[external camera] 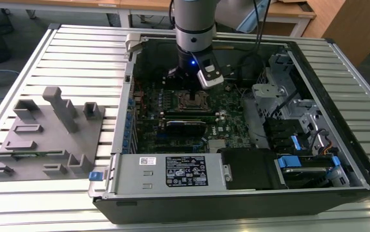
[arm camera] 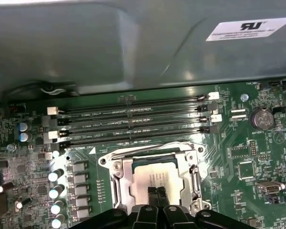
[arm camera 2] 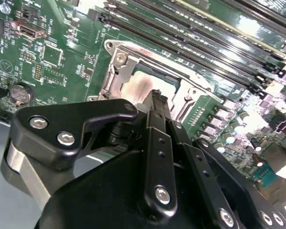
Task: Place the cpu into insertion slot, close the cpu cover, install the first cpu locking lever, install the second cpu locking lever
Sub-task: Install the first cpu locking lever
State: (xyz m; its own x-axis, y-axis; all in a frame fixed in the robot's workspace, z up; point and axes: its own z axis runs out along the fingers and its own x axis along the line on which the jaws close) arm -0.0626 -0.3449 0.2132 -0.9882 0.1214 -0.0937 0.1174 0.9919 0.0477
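Note:
The cpu (arm camera: pixel 155 177) lies flat in the insertion slot on the green motherboard, its dull metal top showing. The cpu cover (arm camera: pixel 125 177) lies down around it as a metal frame, also visible in the second wrist view (arm camera 2: pixel 120 71). A thin lever rod (arm camera: pixel 148 145) runs along the socket edge beside the memory slots. My gripper (arm camera: pixel 156 192) is shut, its two black fingers pressed together with nothing between them. Its tips sit right over the cpu (arm camera 2: pixel 142 88) in both wrist views. In the exterior view the gripper (external camera: pixel 188 87) hangs just above the socket (external camera: pixel 191 100) inside the open computer case.
Black memory slots (arm camera: pixel 133 119) run beside the socket, with a row of capacitors (arm camera: pixel 57 191) on another side. The grey case wall (arm camera: pixel 133 43) stands close behind. A drive cage (external camera: pixel 288 106) and power supply (external camera: pixel 171 171) crowd the case. A grey fixture block (external camera: pixel 43 135) sits at the exterior view's left.

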